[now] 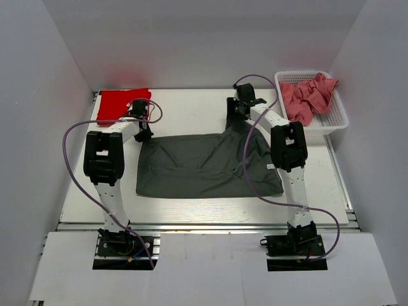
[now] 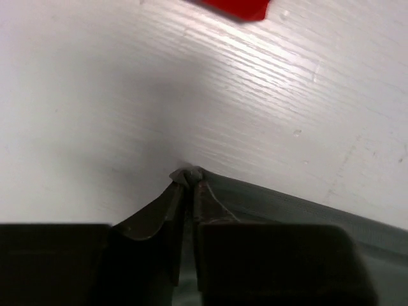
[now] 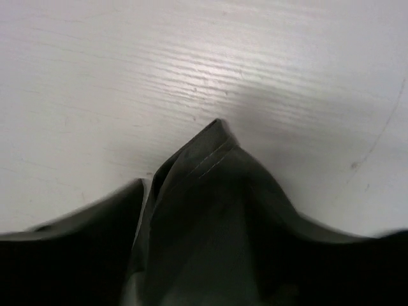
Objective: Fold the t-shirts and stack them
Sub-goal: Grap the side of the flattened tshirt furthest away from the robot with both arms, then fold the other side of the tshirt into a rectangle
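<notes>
Pinching the dark grey t-shirt by its far-left corner, left gripper jaws nearly closed on fabric. Right gripper jaws wider around the bunched far-right corner, can't tell if clamped. Shirt spread mid-table; red t-shirt far-left, pink t-shirts in white mesh basket.

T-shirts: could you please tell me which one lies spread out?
The dark grey t-shirt, spread in the middle; the red t-shirt sits far left, the pink ones are bunched in the basket.

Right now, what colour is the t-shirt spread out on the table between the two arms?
Dark grey. The t-shirt shows best in the top external view.
</notes>
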You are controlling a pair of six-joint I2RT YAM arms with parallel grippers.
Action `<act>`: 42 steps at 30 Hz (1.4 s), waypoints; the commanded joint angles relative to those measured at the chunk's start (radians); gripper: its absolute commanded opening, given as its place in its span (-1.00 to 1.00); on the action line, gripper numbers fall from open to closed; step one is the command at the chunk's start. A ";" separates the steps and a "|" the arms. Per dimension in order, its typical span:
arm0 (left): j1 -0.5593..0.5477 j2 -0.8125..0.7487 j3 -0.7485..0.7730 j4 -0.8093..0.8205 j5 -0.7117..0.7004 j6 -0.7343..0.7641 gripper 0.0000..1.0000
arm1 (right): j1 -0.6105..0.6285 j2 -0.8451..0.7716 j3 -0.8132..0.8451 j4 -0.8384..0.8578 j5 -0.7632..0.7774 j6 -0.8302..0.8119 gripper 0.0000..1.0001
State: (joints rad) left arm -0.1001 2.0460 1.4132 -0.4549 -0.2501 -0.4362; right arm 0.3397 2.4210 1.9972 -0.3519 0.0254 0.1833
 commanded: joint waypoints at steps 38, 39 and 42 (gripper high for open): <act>-0.016 -0.831 -0.692 0.306 0.184 0.042 -1.00 | 0.007 -1.160 -1.259 0.459 0.079 0.110 -1.00; -0.016 -0.846 -0.726 0.315 0.196 0.042 -1.00 | 0.005 -1.174 -1.276 0.459 0.062 0.113 -1.00; -0.016 -0.883 -0.779 0.328 0.225 0.042 -1.00 | 0.012 -1.257 -1.364 0.456 0.064 0.139 -1.00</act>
State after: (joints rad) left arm -0.1143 1.2091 0.6796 -0.1547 -0.0673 -0.3832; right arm 0.3435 1.2186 0.6891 0.0772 0.0818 0.2817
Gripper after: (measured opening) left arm 0.019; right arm 0.008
